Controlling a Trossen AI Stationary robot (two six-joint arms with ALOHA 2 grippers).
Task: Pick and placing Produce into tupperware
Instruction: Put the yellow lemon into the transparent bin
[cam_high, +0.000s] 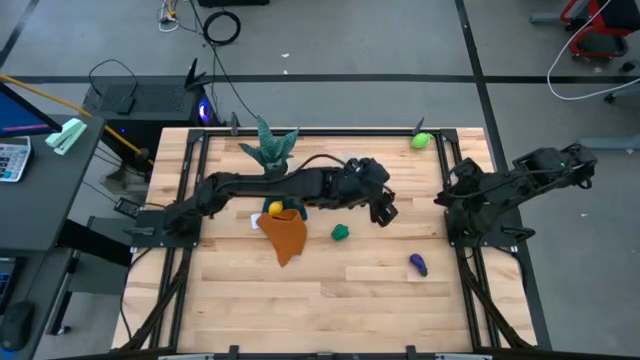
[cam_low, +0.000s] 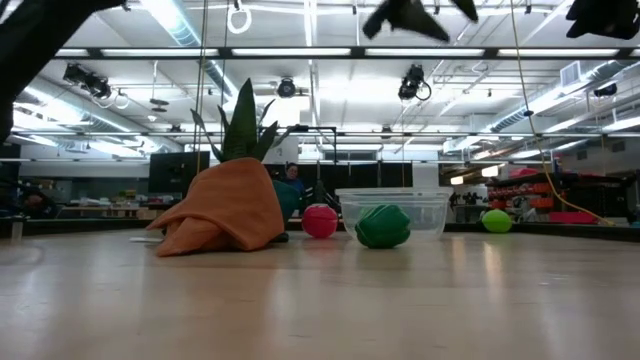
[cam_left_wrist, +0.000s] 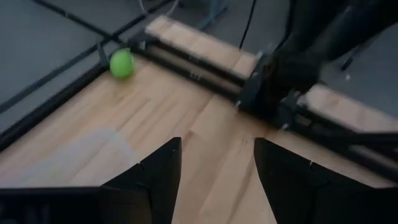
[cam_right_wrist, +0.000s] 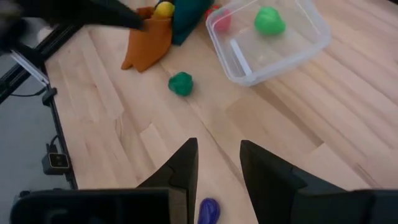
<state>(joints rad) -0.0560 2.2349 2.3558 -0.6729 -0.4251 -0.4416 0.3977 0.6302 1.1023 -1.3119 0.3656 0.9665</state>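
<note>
The left claw (cam_high: 384, 210) hangs above the middle of the bench (cam_high: 330, 300), its arm stretched across from the left side. In its own wrist view its fingers (cam_left_wrist: 158, 171) stand apart with nothing between them, so it is released and empty. The clear tupperware (cam_right_wrist: 273, 40) lies under that arm, and already holds one light green piece (cam_right_wrist: 269, 20); a red piece (cam_right_wrist: 221, 18) shows at its left wall, whether inside or just outside I cannot tell.

The nearest loose produce is the dark green piece (cam_high: 341, 232), on bare wood just beside the orange cloth (cam_high: 285, 235) and a little to the left of and nearer the front edge than the left claw. It looks roundish, so no axis matters much. The yellow piece (cam_high: 275, 208) sits at the cloth's top.

The right claw (cam_high: 447, 197) waits over the bench's right edge, parted a little and empty. The purple piece (cam_high: 418, 264), elongated, lies nearer to it, towards the front; another light green piece (cam_high: 421, 141) rests at the far right corner
</note>
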